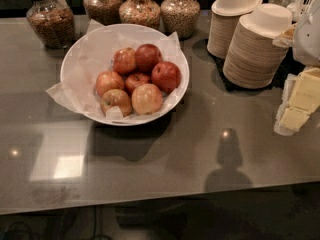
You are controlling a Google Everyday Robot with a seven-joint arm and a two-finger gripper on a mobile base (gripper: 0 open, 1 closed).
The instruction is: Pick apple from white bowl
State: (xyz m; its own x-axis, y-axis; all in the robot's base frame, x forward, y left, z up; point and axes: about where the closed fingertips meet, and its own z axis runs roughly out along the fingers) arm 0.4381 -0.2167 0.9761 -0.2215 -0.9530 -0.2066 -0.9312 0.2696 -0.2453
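Observation:
The white bowl (70,66), wide and lined with crumpled white paper, stands at the back left of the grey counter. It holds several apples. The apple (146,98), the palest one with yellowish-cream skin and a pink blush, lies at the bowl's front, right of a yellow-red apple (116,100). Deep red apples (166,76) lie behind it. My gripper (298,106), white with pale yellow ends, hangs at the right edge of the view, well to the right of the bowl and apart from it.
Several glass jars of cereal (50,20) stand along the back, behind the bowl. Two tilted stacks of beige disposable bowls (252,46) stand at the back right, between the white bowl and my gripper. The counter's front edge (150,199) runs along the bottom.

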